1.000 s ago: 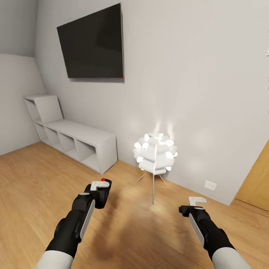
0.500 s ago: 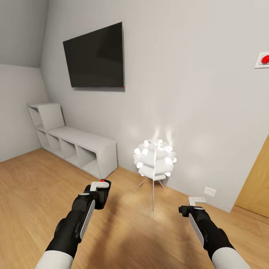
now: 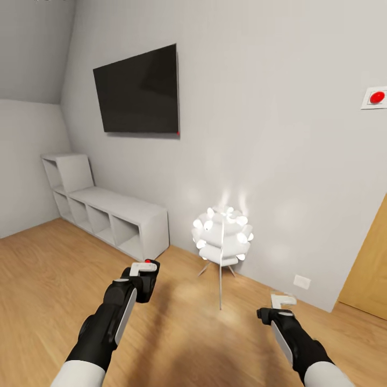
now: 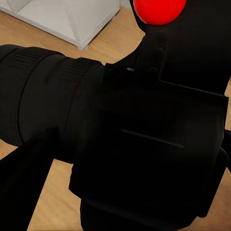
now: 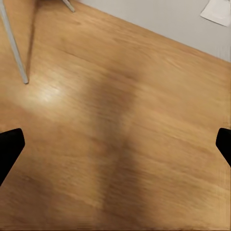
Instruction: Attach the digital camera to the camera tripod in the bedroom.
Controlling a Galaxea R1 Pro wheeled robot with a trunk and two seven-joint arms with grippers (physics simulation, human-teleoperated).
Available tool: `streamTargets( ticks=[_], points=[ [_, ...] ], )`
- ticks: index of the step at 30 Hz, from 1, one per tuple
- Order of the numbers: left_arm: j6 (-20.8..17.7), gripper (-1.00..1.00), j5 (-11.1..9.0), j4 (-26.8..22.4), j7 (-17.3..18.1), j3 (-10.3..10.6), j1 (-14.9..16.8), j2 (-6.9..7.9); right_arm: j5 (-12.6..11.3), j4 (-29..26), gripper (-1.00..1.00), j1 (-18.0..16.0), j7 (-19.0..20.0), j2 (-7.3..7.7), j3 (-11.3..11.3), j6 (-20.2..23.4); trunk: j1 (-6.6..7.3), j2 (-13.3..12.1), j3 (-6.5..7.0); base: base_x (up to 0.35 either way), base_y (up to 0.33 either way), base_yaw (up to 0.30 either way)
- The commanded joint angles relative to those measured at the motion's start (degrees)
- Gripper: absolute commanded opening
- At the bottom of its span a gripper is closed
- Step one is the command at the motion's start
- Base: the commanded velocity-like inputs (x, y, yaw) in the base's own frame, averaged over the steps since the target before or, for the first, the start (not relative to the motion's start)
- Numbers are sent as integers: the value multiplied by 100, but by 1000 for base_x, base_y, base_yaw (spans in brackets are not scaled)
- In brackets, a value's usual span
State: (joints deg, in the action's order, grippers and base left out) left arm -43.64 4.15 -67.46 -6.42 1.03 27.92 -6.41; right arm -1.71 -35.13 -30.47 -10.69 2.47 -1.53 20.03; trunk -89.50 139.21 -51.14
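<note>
Here, in a white-walled bedroom, the robot's left gripper (image 3: 144, 274) is clenched on the digital camera (image 4: 144, 144), carried low over the light wood floor (image 3: 48, 269) ahead of the trunk. In the left wrist view the black body, ribbed lens barrel and red button sit right against the lens, pinned between the fingers. The right gripper (image 3: 282, 302) hangs released and empty over bare boards, its dark fingertips (image 5: 9, 149) spread wide at the edges of the right wrist view.

Ahead stand a glowing white floor lamp (image 3: 223, 236) on thin legs, just in front of the wall, a low white cubby shelf (image 3: 115, 212) to the left beneath a wall-mounted television (image 3: 138, 91), and a wooden door (image 3: 371, 258) at the right edge. The camera tripod is nowhere among them, so the robot appears to be in transit, searching for it.

The risks from here are judgements only. The lamp's slim legs could be mistaken for the stand, wasting the approach. Turning the base so near the lamp might clip a leg with the forward-reaching arms. And a long carry with much of the camera's bulk outside the grip could let it twist or slip, leaving it poorly oriented for mounting.
</note>
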Motion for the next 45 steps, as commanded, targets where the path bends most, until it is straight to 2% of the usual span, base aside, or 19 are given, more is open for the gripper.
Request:
streamTargets(
  ticks=[1,3,5,7,10,17,40,45],
  points=[
    [-27,-100,44,9,2,4,3,1,-14,165,100,-2,-17,4,6,-141,24,-38,13,0,0,0],
    [-25,-100,46,34,3,0,3,3,-5,511,100,-2,-16,8,8,-487,68,-119,49,0,0,0],
    [-24,-100,52,63,2,-3,3,5,8,1180,100,-2,-5,8,14,-1182,112,-199,85,0,0,0],
    [-23,-100,56,75,5,-5,3,7,24,1659,100,-2,1,0,18,-1680,156,-279,120,0,0,0],
    [-23,-100,56,79,5,-5,3,8,37,1834,100,-2,3,0,20,-1868,222,-399,174,0,0,0],
    [-22,-100,59,83,3,-6,3,8,61,1945,100,-2,5,17,34,-2020,376,-680,300,0,0,0],
    [-27,-100,48,93,5,-6,3,9,62,1966,100,-2,6,9,23,-2048,881,-1603,713,0,0,0],
    [2,-100,35,480,4,-8,3,13,45,2027,100,-2,6,2,16,-2065,991,-1803,803,0,0,0]
  ],
)
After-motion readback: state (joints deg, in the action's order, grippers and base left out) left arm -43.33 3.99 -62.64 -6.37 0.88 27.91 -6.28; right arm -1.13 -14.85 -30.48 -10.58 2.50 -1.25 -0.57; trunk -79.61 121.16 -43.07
